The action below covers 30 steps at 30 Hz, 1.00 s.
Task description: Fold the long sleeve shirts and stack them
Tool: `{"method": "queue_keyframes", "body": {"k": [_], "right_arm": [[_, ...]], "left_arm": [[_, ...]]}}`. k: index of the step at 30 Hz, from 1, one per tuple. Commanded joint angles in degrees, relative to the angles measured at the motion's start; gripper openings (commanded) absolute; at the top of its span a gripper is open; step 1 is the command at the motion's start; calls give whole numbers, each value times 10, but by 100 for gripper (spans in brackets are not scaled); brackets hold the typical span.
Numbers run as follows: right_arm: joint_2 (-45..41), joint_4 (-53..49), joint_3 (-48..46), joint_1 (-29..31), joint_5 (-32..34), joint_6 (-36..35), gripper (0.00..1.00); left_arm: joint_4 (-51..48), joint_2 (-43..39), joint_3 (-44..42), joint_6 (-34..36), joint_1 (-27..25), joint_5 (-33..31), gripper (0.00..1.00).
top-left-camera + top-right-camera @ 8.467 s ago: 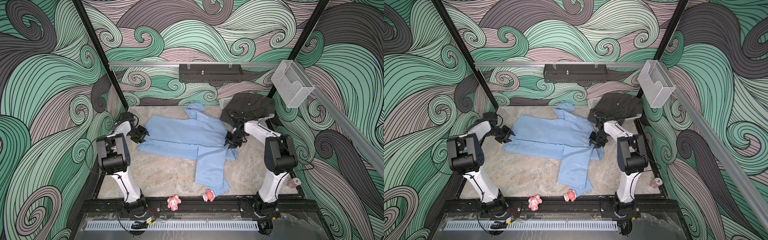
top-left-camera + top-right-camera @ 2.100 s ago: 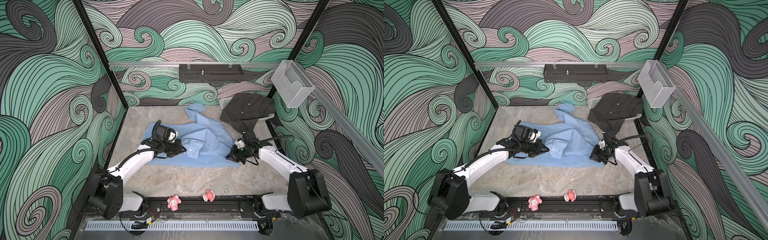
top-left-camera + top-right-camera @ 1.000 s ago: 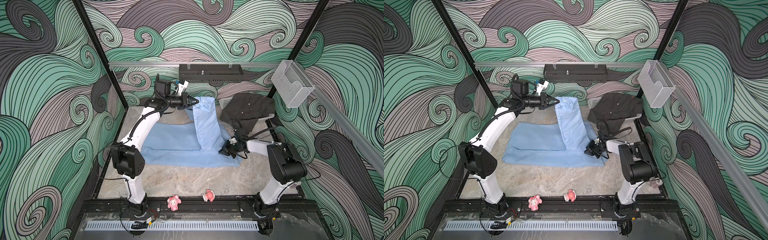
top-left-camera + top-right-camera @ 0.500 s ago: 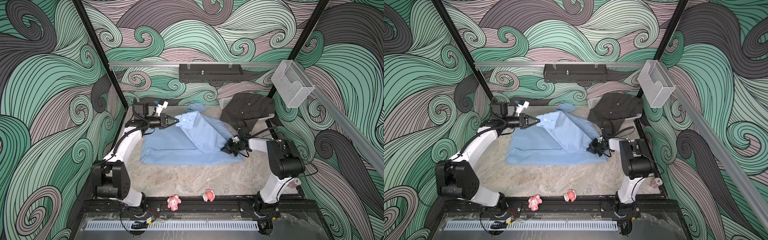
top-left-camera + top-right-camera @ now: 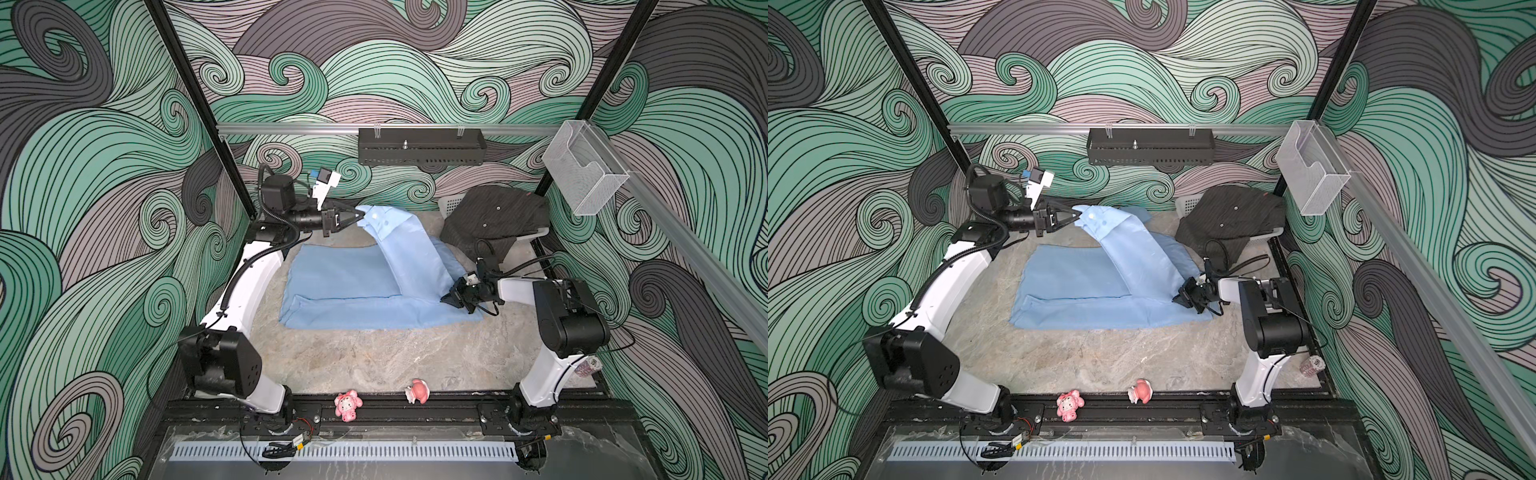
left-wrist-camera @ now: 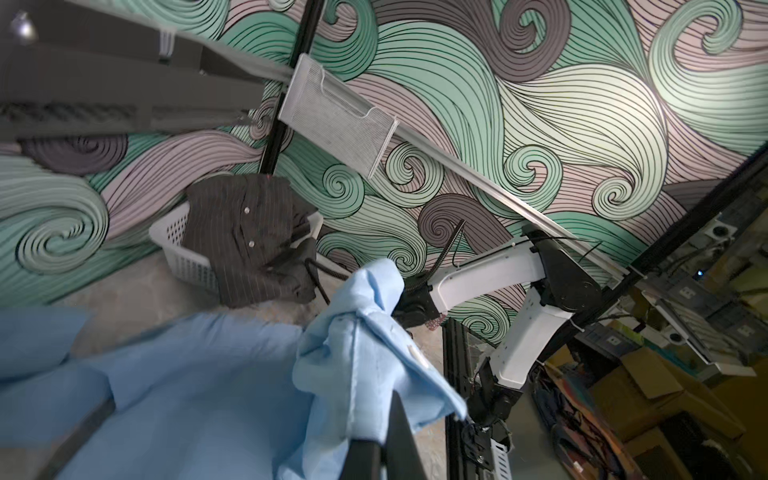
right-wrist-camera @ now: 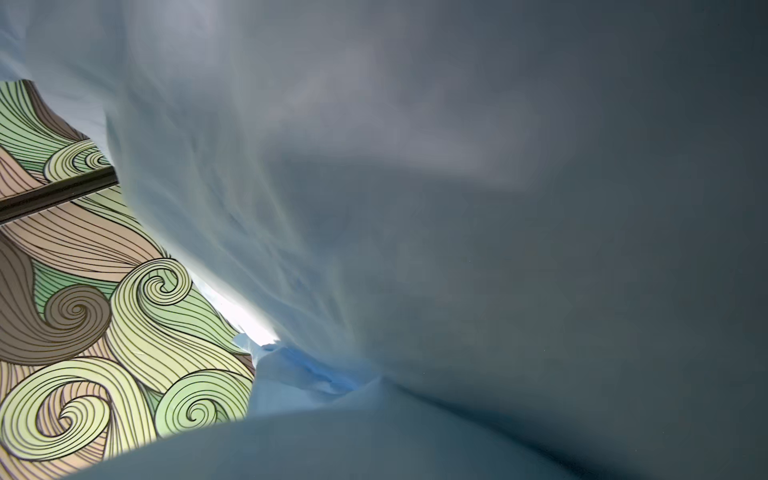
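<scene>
There were two shirts, two pincers, one basket and two pink toys. The blue shirt (image 5: 353, 278) lay partly folded on the surface (image 5: 353, 361) between the pincers, with one sleeve lifted off it. The left pincer (image 5: 360, 215) was clamped on that sleeve's cuff (image 5: 376, 218), holding it in the air, and the sleeve slanted down from there to the right pincer (image 5: 446, 298). The right pincer sat low, closed on the blue shirt where the sleeve met the body; its wrist view showed little but blue cloth bunched close in front. The white basket (image 5: 451, 203) stood beyond the right pincer, well apart from the left one. It held one thing, the dark shirt (image 5: 494, 216), heaped in it and spilling over the rim toward the right pincer. The toys (image 5: 348, 406) (image 5: 417, 390) lay at the surface's front edge, well apart from both pincers.
</scene>
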Motion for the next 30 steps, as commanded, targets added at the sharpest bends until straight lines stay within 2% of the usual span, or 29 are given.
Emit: {"method": "queue_keyframes", "body": {"k": [1, 3, 6, 11, 14, 17, 20, 22, 26, 30], "right_arm": [[-8, 13, -11, -3, 3, 25, 0], [-9, 14, -11, -3, 0, 30, 0], [-12, 15, -14, -4, 0, 34, 0], [-14, 19, -20, -3, 3, 37, 0], [-13, 14, -18, -4, 7, 35, 0], [-11, 8, -17, -4, 10, 32, 0], [-9, -2, -15, -5, 13, 24, 0], [-9, -8, -15, -5, 14, 19, 0], [-11, -21, -14, -6, 14, 9, 0], [-19, -29, -19, -6, 18, 4, 0]], "left_arm": [[21, 56, 63, 17, -31, 43, 0], [19, 65, 58, 21, -40, 47, 0], [17, 44, 3, 47, -41, 54, 0], [-173, -26, -88, 216, -36, 62, 0], [-220, -66, -163, 251, -30, 73, 0], [-236, -100, -239, 258, -23, 61, 0], [-315, -115, -274, 296, -5, 25, 0], [-365, -113, -292, 310, 2, -34, 0], [-359, -102, -327, 248, 2, -119, 0], [-414, -52, -312, 199, 2, -231, 18]]}}
